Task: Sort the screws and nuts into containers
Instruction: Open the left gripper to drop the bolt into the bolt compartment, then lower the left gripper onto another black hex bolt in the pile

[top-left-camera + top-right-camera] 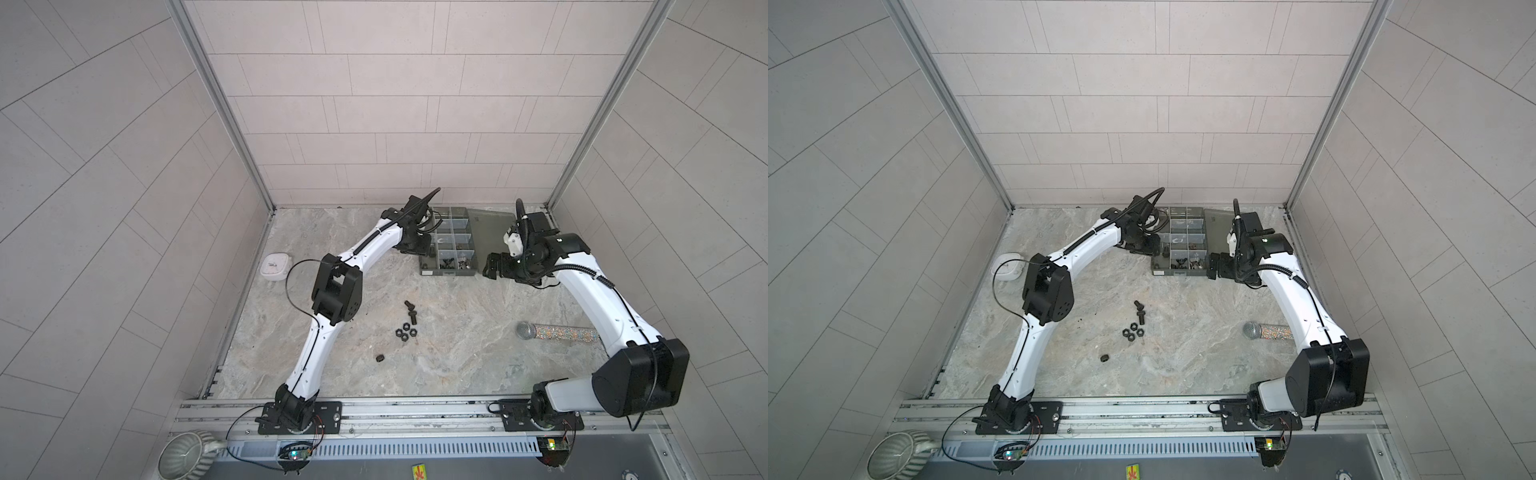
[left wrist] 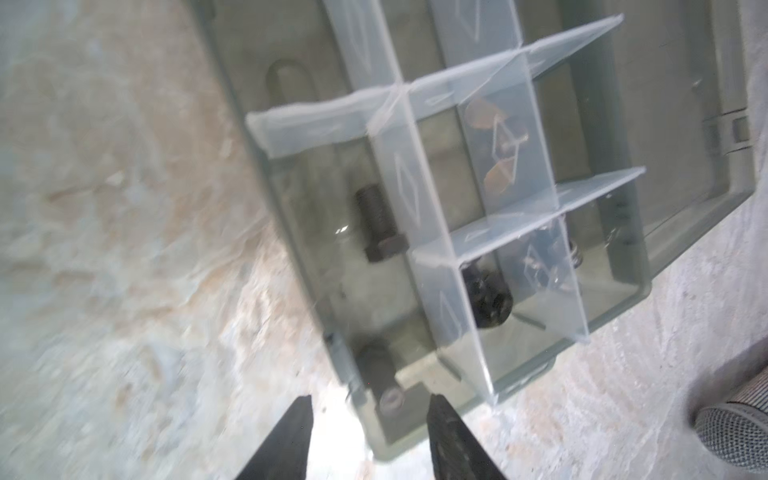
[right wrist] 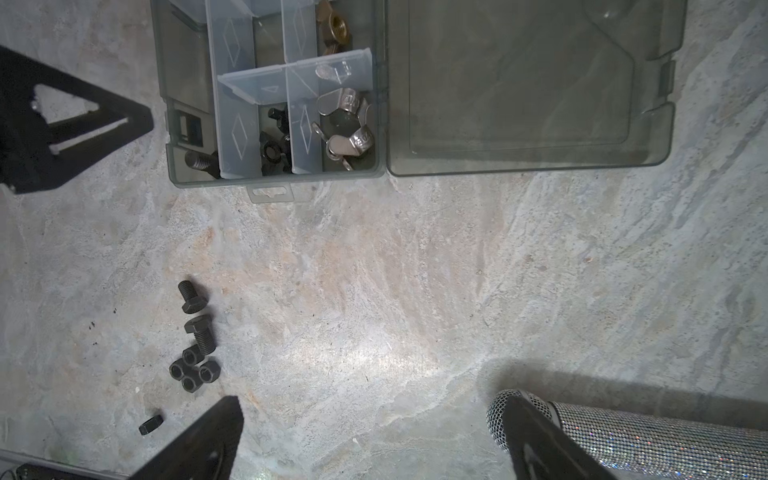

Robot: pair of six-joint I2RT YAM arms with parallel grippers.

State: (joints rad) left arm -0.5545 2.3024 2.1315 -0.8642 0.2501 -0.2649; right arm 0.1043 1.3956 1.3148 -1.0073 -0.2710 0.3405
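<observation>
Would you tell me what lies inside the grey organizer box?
Black screws in one outer column; black wing nuts, silver wing nuts and brass nuts in separate compartments. The farther compartments are cut off or too small to tell.

**Marbled tabletop: one box, loose hardware, two odd items**

Grey-beige marbled table (image 1: 478, 365), walled on three sides. Far middle: smoky-grey organizer box (image 1: 446, 273) sits flat. Its lid (image 1: 496, 237) is hinged open and lies flat on the surface to its right.

Near the centre, two black screws (image 1: 414, 320) lie end to end, close together. Just in front of them is a tight cluster of four black hex nuts (image 1: 413, 332), touching. A lone nut (image 1: 379, 358) lies apart, nearer the front and to the left.

Right side: microphone (image 1: 557, 332) with a glittery handle lies on its side, mesh head toward the centre. Left edge: small white rounded-square object (image 1: 274, 267), kind unclear. A few dark specks lie left of the screws.
</observation>
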